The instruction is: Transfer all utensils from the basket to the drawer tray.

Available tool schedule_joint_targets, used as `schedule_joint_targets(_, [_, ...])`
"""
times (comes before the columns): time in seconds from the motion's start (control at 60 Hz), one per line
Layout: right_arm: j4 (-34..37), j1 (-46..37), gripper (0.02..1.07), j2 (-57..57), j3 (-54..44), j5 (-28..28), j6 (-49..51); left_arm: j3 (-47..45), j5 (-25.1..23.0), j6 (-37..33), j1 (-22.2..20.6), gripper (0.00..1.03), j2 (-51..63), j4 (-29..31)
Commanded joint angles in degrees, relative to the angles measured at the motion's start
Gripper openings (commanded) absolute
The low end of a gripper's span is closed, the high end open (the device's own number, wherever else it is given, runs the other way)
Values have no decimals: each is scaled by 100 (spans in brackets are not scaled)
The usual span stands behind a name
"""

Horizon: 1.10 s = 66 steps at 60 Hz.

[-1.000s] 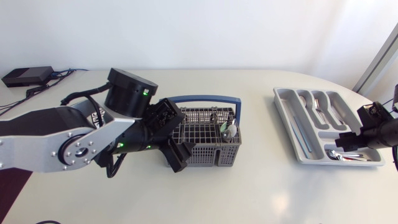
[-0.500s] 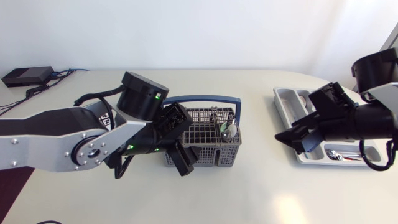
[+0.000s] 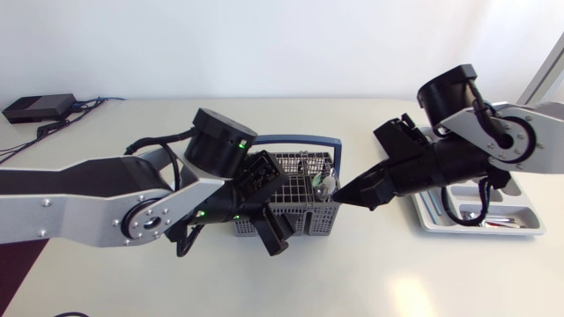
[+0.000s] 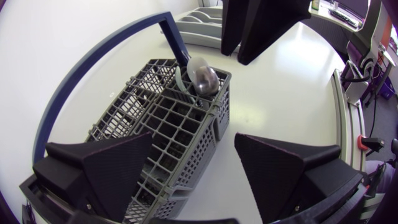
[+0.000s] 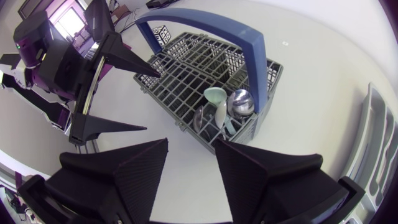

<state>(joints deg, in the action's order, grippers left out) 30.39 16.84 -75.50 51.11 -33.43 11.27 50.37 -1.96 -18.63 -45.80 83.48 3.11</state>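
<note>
White surface (image 3: 370, 273) carries the grey basket (image 3: 304, 218) in the middle and the partly filled drawer tray (image 3: 426, 216) off to the right. The left gripper (image 4: 193, 140) stands wide open astride the basket's long wall, gripping nothing. The right gripper (image 5: 191, 144), moderately parted and empty, hangs just beside the end compartment where the spoons (image 5: 240, 102) stand bowl-up. Best bring it down plumb over one bowl, clear of the blue handle (image 3: 291, 139), pinch that spoon alone and lift straight out.

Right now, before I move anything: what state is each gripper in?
Left gripper: open, holding nothing, one finger over the cutlery basket.
Right gripper: open, holding nothing.
</note>
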Motion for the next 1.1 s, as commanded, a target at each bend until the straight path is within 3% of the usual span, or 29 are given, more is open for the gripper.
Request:
schedule_joint_targets(0.0, [-60, 56, 52, -281, 197, -102, -204, 219, -182, 229, 71, 92, 151, -4])
schedule_joint_targets(0.117, [-112, 91, 46, -492, 364, -102, -257, 237, -226, 255, 89, 92, 212, -4])
schedule_joint_targets(0.367, [-112, 241, 46, -852, 628, -94, -371, 289, -490, 387, 133, 92, 406, -13])
schedule_joint_targets(0.55, [-148, 320, 37, -1159, 733, -23, -424, 298, -595, 413, 203, 92, 432, -4])
schedule_joint_targets(0.75, [-279, 373, 7, -1159, 698, 38, -485, 298, -604, 413, 238, 92, 494, -21])
schedule_joint_targets(1.083, [-7, 364, 7, -790, 857, -76, -511, 280, -613, 413, 230, 92, 502, -21])
